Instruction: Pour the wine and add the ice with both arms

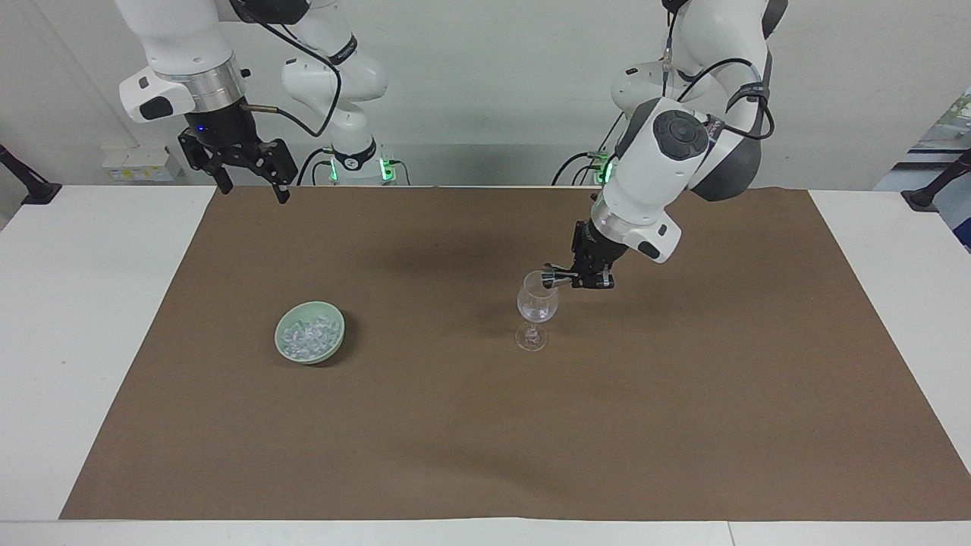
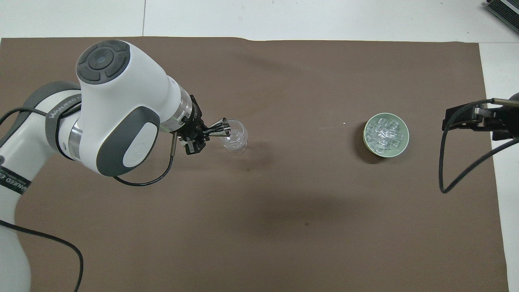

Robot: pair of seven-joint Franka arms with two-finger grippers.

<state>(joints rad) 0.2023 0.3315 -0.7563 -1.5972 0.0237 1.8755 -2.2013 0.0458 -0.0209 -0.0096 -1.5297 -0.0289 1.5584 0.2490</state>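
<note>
Tipping the small metal measuring cup [image 1: 549, 277] over the stemmed glass [image 1: 537, 307], the left gripper [image 1: 578, 276] is clenched on the cup's narrow end, its mouth at the rim of the glass on the side toward the left arm's end of the table. To pour well, the cup's lip should stay over the glass's opening and the tilt should be slow, without nudging the light, tall glass. The ice [image 1: 309, 338] lies heaped in a green bowl [image 1: 336, 324], well apart from the glass toward the right arm's end. The right gripper [image 1: 250, 185] waits with jaws spread wide, holding nothing, raised above the brown mat [image 1: 485, 455] near its right-hand end.
</note>
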